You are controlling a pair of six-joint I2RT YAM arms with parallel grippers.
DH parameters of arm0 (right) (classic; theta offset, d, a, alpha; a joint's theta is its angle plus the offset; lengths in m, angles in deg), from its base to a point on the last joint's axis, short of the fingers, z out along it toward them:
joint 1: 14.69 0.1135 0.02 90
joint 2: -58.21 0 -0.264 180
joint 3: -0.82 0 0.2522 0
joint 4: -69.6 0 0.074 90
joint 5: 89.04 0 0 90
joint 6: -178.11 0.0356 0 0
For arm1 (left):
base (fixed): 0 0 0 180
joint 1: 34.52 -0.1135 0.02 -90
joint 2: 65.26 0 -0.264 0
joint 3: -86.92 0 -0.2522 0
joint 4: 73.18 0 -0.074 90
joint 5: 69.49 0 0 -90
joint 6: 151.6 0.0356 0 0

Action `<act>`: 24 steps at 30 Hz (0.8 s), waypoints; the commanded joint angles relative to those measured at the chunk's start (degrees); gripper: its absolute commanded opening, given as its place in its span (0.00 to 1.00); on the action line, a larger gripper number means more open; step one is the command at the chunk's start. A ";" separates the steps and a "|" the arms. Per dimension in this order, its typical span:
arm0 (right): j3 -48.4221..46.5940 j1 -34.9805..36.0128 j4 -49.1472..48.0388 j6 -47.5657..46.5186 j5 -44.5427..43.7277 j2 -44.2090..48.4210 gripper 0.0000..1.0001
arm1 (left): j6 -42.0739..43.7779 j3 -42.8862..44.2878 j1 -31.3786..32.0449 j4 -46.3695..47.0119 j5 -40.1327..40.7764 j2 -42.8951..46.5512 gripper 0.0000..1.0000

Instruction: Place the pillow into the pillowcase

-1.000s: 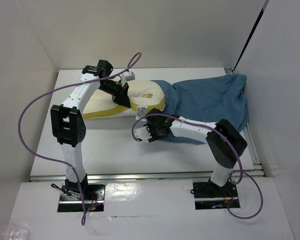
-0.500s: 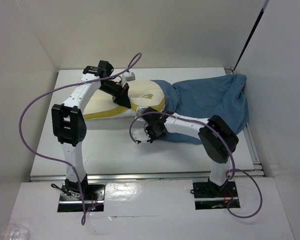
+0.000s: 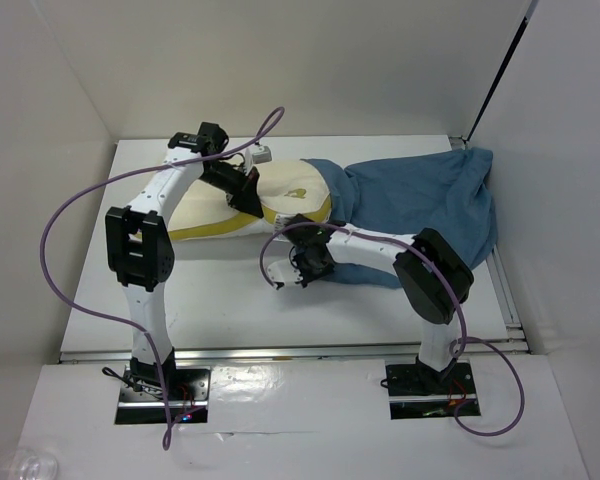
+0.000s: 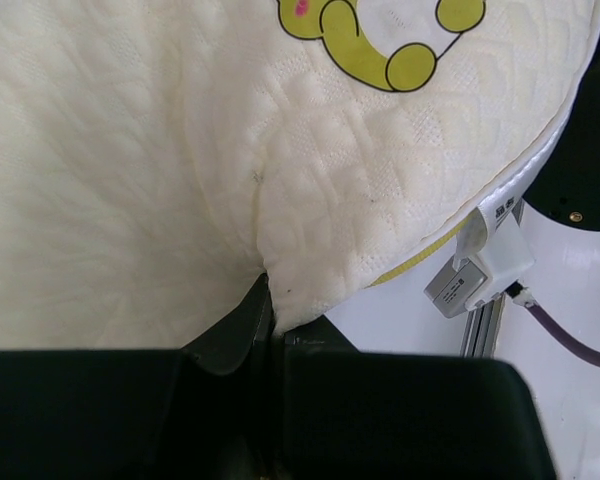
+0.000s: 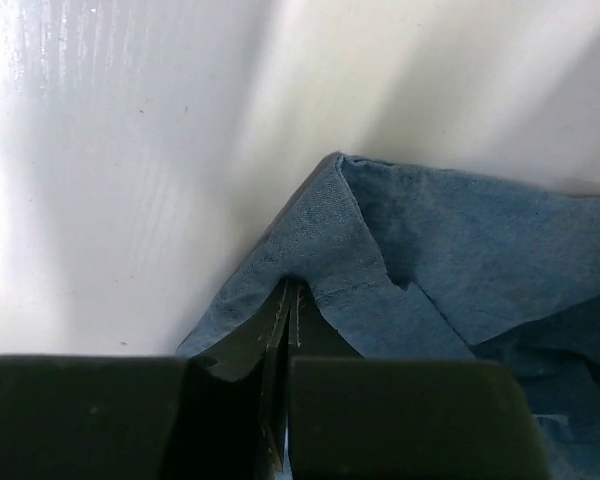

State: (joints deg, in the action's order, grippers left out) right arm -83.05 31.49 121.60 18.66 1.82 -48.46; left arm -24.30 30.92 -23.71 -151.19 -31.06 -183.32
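the pillow (image 3: 280,195) lies across the far middle of the tabletop (image 3: 210,290), its right end lying against the pillowcase (image 3: 420,200), which spreads away toward the far right corner. all of the pillow is bare, so the stuffing looks not yet begun

the left fingers (image 4: 250,320) are clenched on a small pinched fold of the pillow's quilted cover, below the yellow emblem (image 4: 380,40). the right fingers (image 5: 278,325) are clamped on a corner of the pillowcase hem, low against the tabletop

risks from here, as i judge them:
- i cannot tell whether the right fingers hold one layer or both. if both, the mouth stays shut and the pillow will bunch against it
- the hem is thin and the bite is small, so a hard pull could slide it out
- the left bite takes only a ridge of cover. a push may stretch the fabric or slip off rather than move the pillow
- the soft pillow may fold at the opening instead of sliding in
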 commanded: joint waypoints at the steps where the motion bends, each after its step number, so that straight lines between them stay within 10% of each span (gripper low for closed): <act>1: -1.52 -0.73 0.26 1.33 0.10 2.43 0.00 | -1.17 0.42 0.09 -0.70 -3.62 0.02 0.00; 6: -4.42 -1.26 -4.66 11.68 -5.25 6.21 0.05 | -3.45 -1.69 0.09 2.98 -3.62 0.55 0.00; 12: -10.66 -2.49 -4.58 37.87 -12.02 12.08 0.45 | -6.71 -5.20 0.09 8.34 -3.10 3.18 0.00; 24: -4.07 -8.72 5.71 65.22 -5.62 17.46 0.56 | -15.06 -7.58 0.09 16.70 -0.02 6.00 0.00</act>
State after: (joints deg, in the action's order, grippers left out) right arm -88.64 24.88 123.34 74.33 -6.26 -31.87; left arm -35.99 23.40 -23.43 -137.29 -30.58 -180.98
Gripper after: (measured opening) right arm 0.571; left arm 0.127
